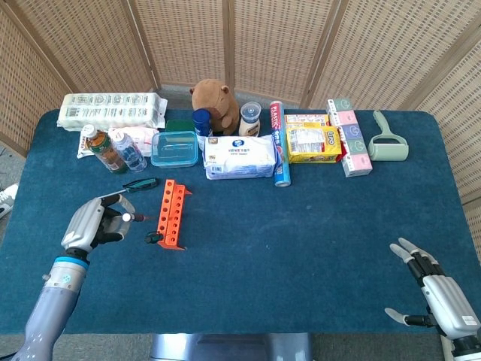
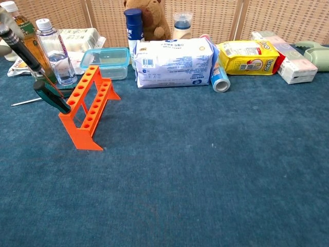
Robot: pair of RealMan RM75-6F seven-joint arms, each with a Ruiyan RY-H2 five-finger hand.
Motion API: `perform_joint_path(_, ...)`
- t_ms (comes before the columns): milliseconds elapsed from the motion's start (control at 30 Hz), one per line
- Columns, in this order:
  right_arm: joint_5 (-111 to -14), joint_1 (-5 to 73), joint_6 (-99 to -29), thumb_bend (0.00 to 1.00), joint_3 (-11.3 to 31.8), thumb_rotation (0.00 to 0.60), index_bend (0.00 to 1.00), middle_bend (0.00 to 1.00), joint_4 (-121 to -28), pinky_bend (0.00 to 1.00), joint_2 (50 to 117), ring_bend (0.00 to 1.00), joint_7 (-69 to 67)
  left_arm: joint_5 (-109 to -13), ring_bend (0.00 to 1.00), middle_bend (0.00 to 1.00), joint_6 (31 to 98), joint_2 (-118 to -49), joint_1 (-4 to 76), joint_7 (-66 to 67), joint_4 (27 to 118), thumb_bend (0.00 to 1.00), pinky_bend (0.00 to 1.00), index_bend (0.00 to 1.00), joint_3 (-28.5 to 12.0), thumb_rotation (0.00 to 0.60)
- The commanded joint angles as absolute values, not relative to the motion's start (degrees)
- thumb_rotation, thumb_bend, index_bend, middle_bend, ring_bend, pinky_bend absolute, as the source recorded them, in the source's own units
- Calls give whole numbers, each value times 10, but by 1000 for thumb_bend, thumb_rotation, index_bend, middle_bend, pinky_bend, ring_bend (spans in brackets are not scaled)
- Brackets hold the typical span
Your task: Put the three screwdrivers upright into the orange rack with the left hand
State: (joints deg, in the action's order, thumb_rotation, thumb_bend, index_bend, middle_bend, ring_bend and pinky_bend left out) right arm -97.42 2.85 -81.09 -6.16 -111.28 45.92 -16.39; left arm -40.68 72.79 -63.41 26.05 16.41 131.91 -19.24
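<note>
Left hand (image 1: 94,222): closed round one screwdriver (image 2: 20,49), held just left of the orange rack (image 1: 171,213). You risked nudging the light rack or missing its small holes. Second screwdriver (image 1: 154,238): seemingly leaning at the rack's near end. Third (image 1: 141,183): flat on the table behind. Right hand (image 1: 440,292): empty, fingers spread.

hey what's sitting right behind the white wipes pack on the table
Behind the white wipes pack are a brown plush toy, a dark blue bottle and a small white jar. The pack covers their bases in the chest view.
</note>
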Motion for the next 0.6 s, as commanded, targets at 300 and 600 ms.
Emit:
perform_joint_path(300,-975,29,-809,0,-63,600,65,1,-1114,46,461,56,-160,-501,884,900,713,-578,225,80,1350,413,918,514,-172,600)
perform_joint_path(600,-973,29,-809,0,-62,600,65,1,-1114,46,461,56,-160,-521,884,899,689,-572,231,53,1350,415,918,515,-157,600)
